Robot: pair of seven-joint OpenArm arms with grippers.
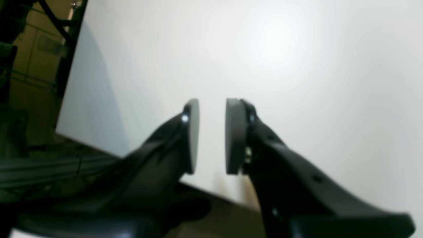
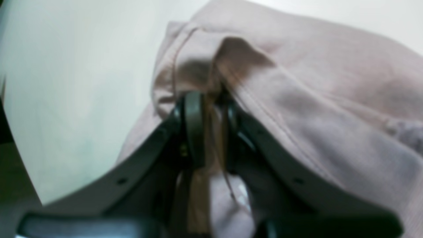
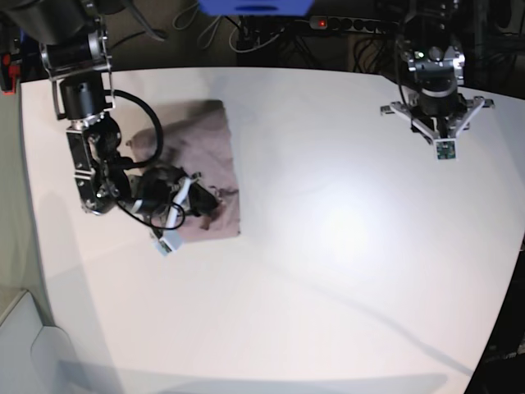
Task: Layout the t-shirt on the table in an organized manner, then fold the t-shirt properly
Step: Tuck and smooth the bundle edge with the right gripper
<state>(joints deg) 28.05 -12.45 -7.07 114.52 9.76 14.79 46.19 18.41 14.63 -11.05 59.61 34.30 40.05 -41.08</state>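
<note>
Base view: right hand (image 3: 199,203) empty above t-shirt (image 3: 215,156) — left hand (image 3: 444,130) spread over bare table (image 3: 344,246).

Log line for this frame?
right gripper: part open, empty, over t-shirt | left gripper: open, empty, over table | fold: not done

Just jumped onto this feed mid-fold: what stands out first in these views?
The mauve t-shirt lies bunched at the table's left side in the base view, with the right gripper part open and empty above it. Far across the bare white top, the left gripper hangs with its fingers parted, holding nothing.
</note>
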